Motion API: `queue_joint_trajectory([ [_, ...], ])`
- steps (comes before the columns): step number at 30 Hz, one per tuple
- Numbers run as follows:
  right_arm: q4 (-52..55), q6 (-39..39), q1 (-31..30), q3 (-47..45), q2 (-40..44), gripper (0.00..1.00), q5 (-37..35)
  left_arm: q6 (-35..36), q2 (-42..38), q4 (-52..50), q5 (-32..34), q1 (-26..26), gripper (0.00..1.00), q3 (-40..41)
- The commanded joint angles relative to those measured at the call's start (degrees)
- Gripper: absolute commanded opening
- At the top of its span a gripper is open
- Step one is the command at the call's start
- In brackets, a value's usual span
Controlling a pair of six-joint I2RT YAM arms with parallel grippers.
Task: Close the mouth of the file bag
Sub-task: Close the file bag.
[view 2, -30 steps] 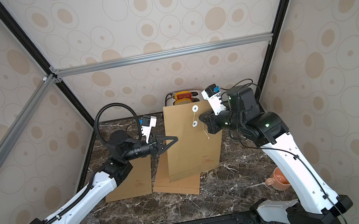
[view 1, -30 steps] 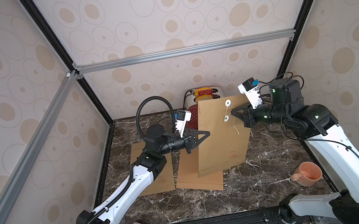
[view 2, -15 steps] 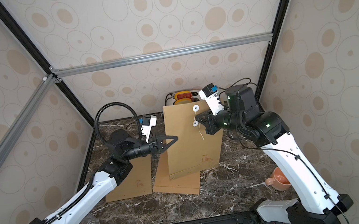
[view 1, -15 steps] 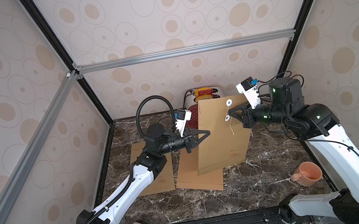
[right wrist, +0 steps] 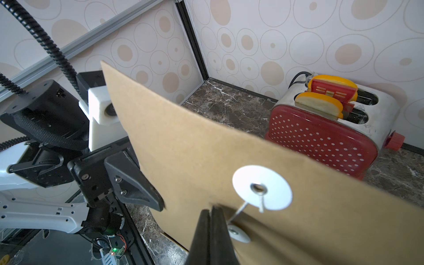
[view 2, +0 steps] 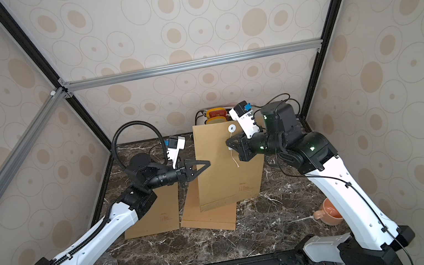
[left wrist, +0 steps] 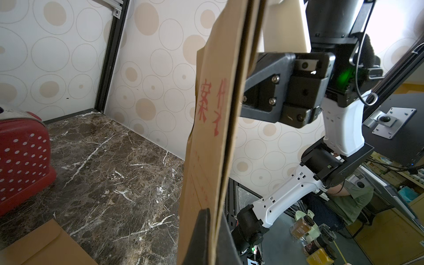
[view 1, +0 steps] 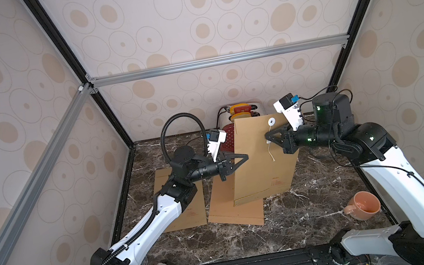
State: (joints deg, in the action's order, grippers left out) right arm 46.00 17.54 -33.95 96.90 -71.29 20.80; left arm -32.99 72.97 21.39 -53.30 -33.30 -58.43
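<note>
While the file bag stands upright between my claws in both top views, my left claw clamps its edge. Left wrist: paper pinched tight. Right wrist: my right claw is clenched on the string; a jerk could snap it. Since a second ago, that claw crept inward.

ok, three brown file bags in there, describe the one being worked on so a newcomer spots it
Find the red toaster at the back of the marble table; the file bag is in front of it. Unlike the two flat bags on the table, it stands upright, left gripper clamping its edge, right gripper pinching its string below a white disc.
</note>
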Motion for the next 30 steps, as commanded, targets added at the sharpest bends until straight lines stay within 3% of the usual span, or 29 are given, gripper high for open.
queue_joint_trajectory([
  [1, -2.70, 2.14, -0.46, -1.67, 1.46, 0.00, 2.82, 0.39, 0.09, 1.37, -0.46, -0.54, 0.00, -2.52],
  [30, -10.92, 5.93, -0.50, -15.56, 7.28, 0.00, 4.38, -0.14, -0.39, 3.15, -0.89, -0.63, 0.00, -1.95],
])
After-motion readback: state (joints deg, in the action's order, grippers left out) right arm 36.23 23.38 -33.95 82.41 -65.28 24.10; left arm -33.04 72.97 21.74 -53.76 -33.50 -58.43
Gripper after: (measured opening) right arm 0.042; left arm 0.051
